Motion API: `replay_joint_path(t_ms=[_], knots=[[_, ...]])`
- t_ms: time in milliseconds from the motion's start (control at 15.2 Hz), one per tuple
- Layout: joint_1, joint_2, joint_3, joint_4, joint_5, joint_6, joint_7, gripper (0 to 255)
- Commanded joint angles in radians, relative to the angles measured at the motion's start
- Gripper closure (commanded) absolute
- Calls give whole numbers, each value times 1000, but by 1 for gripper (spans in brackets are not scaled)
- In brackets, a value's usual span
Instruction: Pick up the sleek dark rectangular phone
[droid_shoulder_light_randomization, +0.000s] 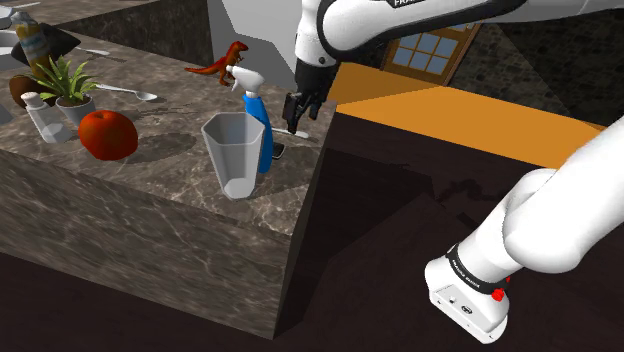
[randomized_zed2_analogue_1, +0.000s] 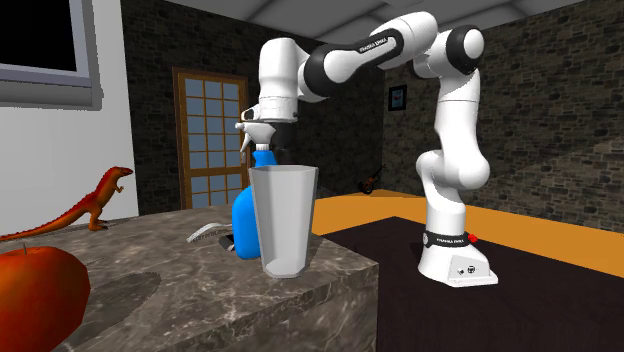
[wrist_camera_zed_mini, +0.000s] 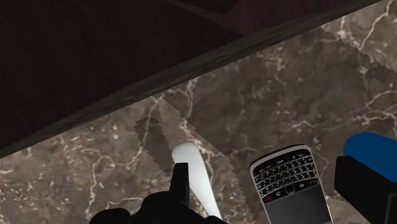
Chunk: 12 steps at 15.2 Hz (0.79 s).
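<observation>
Pincer of mine (droid_shoulder_light_randomization: 298, 118) hangs fingers apart, clasping nothing, over the marble bench's (droid_shoulder_light_randomization: 150, 200) edge nearest my stand, where one dark keypad phone (wrist_camera_zed_mini: 289, 184) lies flat between one white handle (wrist_camera_zed_mini: 191, 167) and one blue spray bottle (droid_shoulder_light_randomization: 262, 130), beside one grey cup (droid_shoulder_light_randomization: 235, 150).

Polished veined marble counter (wrist_camera_zed_mini: 286, 83), glossy dark phone (wrist_camera_zed_mini: 289, 184)

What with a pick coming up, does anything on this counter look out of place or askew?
Only the red toy dinosaur on the counter looks out of place. The spray bottle and tumbler stand upright, the phone lies flat; nothing spilled.
</observation>
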Motion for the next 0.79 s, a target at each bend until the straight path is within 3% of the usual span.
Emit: replay_joint_path(t_ms=[0,264,726], knots=[[15,72,19,45,-20,20,6,0],[45,190,45,123,-59,45,17,0],[48,231,43,75,-72,132,25,0]])
